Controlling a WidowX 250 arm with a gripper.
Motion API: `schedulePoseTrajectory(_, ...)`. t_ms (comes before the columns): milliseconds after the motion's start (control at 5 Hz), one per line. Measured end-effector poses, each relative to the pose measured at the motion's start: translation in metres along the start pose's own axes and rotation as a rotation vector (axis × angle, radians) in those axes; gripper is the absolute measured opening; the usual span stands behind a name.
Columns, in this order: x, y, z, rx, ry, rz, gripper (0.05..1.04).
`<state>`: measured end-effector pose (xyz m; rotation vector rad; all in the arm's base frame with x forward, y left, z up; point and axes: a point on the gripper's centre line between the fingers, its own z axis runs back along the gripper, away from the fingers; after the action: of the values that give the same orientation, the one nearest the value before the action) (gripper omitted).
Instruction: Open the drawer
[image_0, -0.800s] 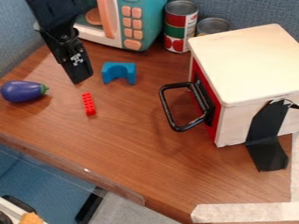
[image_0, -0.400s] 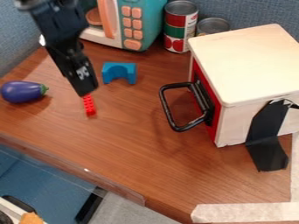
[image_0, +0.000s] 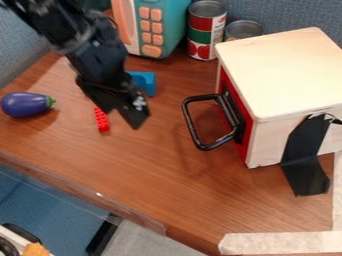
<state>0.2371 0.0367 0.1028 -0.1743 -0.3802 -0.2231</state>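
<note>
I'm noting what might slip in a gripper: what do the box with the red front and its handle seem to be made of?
The box looks like painted or sealed wood, pale and smooth, with faint grain-like marks on its side. Its handle looks like glossy black plastic or coated metal, judging by the highlights along its rounded bar; the look doesn't settle which.

Tabletop (image_0: 153, 180): brightly lit, pale sheen towards 10 o'clock
Box top (image_0: 280, 70): brightest surface, 2 o'clock — light from above
Handle (image_0: 191, 125): soft, faint shadow on the wood
Eggplant (image_0: 25, 104): dim shadow beneath, 9 o'clock
Table edge (image_0: 99, 194): tiny glint — 7 o'clock
</note>
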Motion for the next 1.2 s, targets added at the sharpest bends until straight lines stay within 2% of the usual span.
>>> schedulePoseTrajectory(200, 0.006, -0.007, -0.023, 0.035, -0.090, 0.130, 1.000)
schedulePoseTrajectory(600, 0.027, -0.017, -0.040, 0.073, -0.235, 0.305, 1.000)
schedulePoseTrajectory(800, 0.036, -0.020, -0.045, 0.069, -0.265, 0.402, 1.000)
schedulePoseTrajectory(1200, 0.040, -0.014, -0.065, 0.085, -0.273, 0.565, 1.000)
